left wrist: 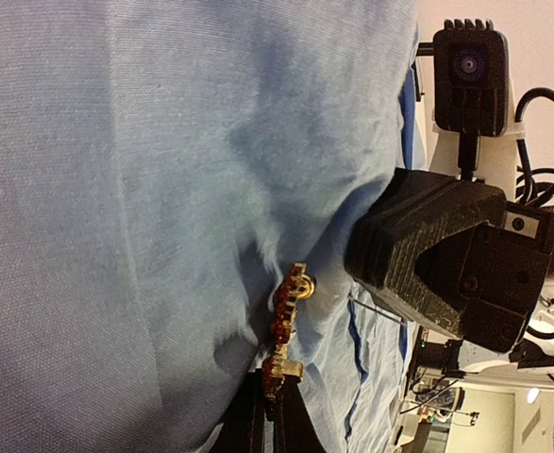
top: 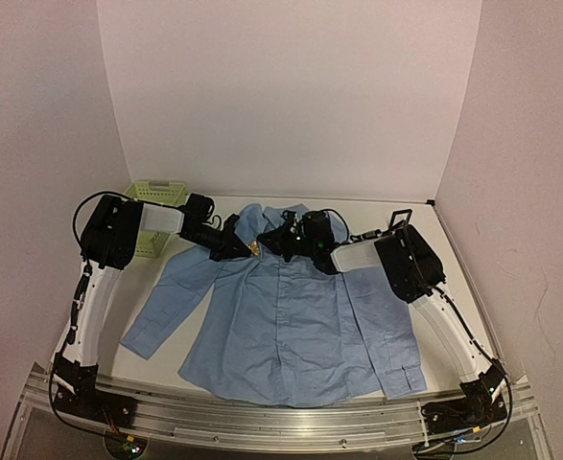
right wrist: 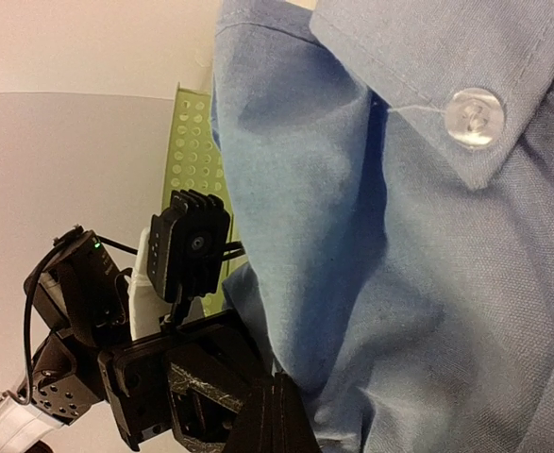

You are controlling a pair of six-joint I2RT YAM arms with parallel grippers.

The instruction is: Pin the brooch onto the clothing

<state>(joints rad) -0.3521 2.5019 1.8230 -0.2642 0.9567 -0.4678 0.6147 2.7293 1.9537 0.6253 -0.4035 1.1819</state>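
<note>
On the table (top: pixel 451 264), against the shirt (top: pixel 291 326), left gripper (left wrist: pixel 275 396) pinches the brooch (left wrist: pixel 284 326); right gripper (left wrist: pixel 366 260) closed just beside.

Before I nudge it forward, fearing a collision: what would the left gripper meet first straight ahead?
Probably the shirt: the left gripper, shut on the brooch, points into its fold; the right gripper sits just beside.

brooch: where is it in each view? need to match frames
Top external: brooch at centre, on the upper part of the shirt.
Left wrist: brooch at lower centre, against the shirt.
Right wrist: not in view.
Shared landmark: the blue shirt, in all three.
</note>
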